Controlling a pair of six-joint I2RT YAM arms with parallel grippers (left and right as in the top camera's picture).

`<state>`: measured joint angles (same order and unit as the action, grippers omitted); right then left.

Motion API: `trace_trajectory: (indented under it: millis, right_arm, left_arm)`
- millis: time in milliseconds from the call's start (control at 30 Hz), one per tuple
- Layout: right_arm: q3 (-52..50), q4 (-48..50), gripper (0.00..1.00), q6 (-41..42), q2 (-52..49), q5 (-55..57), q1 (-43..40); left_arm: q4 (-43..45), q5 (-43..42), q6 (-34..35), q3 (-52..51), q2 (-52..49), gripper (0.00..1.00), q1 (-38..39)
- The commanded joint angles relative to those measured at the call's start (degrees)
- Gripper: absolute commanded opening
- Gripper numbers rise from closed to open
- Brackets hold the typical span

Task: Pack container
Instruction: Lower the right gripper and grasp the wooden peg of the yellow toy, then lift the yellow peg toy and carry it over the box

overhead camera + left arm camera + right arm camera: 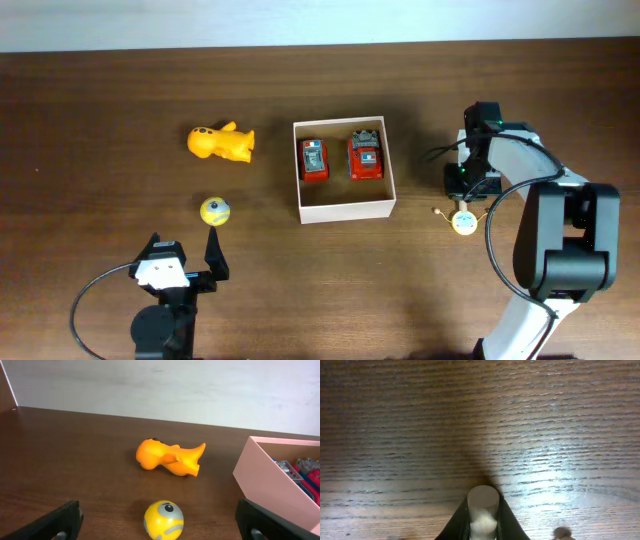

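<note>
Square container (346,209) sits upright mid-tabletop (100,90), thin white walls, tan floor, two red toy cars (315,160) parked inside.

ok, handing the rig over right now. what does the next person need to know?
Left end effector: open, empty, pointing at the yellow ball.
Right end effector: shut, low over the table to the right of the box. Something pale shows between its fingers; I cannot tell what.
Box: mid-table, with a red car and a second red car side by side inside.
Done: both cars are packed.
Left: the ball, the orange toy and a small round toy by the right end effector are outside the box.
</note>
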<state>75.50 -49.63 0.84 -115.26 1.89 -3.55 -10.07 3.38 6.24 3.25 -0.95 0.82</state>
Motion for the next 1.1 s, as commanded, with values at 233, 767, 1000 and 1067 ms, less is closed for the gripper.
trace_trajectory:
  millis: [233, 767, 1000, 1067]
  right_arm:
    - [4.92, -2.84, 0.10, -0.17, -4.02, -3.74, 0.13]
    - [20.52, -10.91, 0.10, -0.20, -4.02, -3.85, 0.15]
    - [33.75, -17.55, 0.10, -0.20, -4.02, -4.35, 0.22]
    - [37.03, -19.39, 0.10, -0.17, -4.02, -5.46, 0.26]
  left_arm:
    - [0.13, -0.61, 0.11, -0.33, 0.15, 0.99, -0.24]
    - [0.11, -0.61, 0.11, -0.33, 0.15, 0.99, -0.24]
    - [0.13, -0.61, 0.11, -0.33, 0.15, 0.99, -0.24]
    - [0.11, -0.61, 0.11, -0.33, 0.15, 0.99, -0.24]
